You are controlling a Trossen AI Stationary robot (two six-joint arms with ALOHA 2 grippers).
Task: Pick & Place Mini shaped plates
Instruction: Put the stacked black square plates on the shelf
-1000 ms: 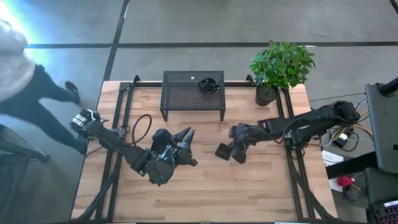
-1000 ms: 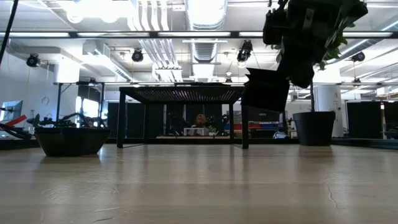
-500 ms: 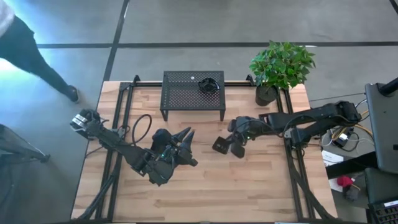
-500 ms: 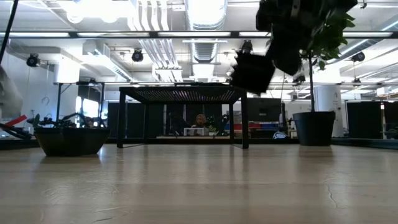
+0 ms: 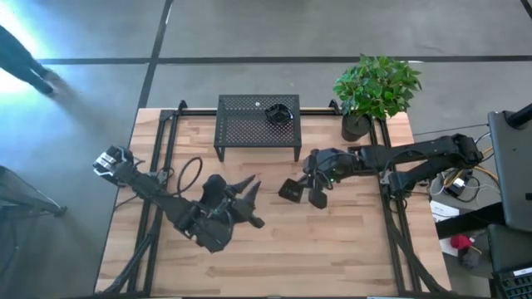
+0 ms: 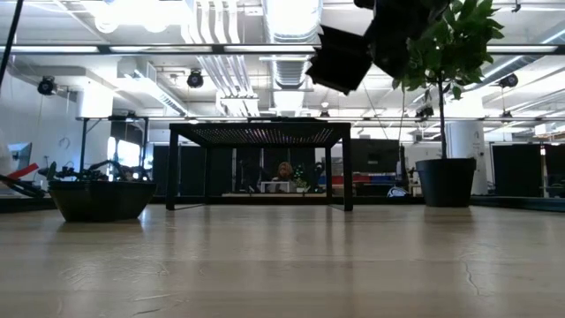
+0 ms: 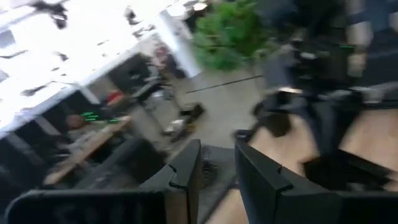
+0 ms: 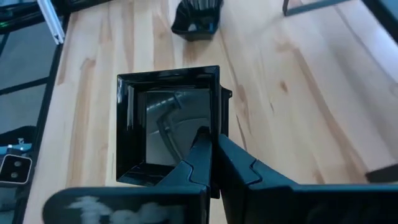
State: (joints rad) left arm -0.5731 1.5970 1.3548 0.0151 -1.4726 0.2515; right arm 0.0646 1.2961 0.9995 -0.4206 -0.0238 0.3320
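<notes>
1. Wooden table (image 5: 274,249) is filling the overhead shot, one pale plank surface with grey floor around it, and the low camera is looking across it into a bright room of ceiling lights.
2. Two dark arms are working over it, the left one raised high near the front-left, the right one reaching in from the right edge.
3. One black mesh stand (image 5: 258,124) is sitting at the back centre, and one small dark item is resting on its top near the right end, too small to tell what it is.
4. One potted plant (image 5: 376,87) is standing at the back right corner, its black pot just beside the stand's right end.
5. One dark bowl-like thing (image 6: 101,200) is showing at the left in the low view, apparently sitting on the table.
6. Right gripper (image 8: 213,144) is clamping its fingers tight on the near wall of one square mini plate (image 8: 169,124), glossy black with raised sides.
7. That plate is hanging in the air, tilted, in front of the stand's right end and above the height of its top in the low view.
8. Left gripper (image 7: 216,163) is holding nothing, its jaws standing partly apart, pointing toward the right arm.
9. One more small black dish (image 8: 196,18) is lying on the table farther off in the right wrist view.
</notes>
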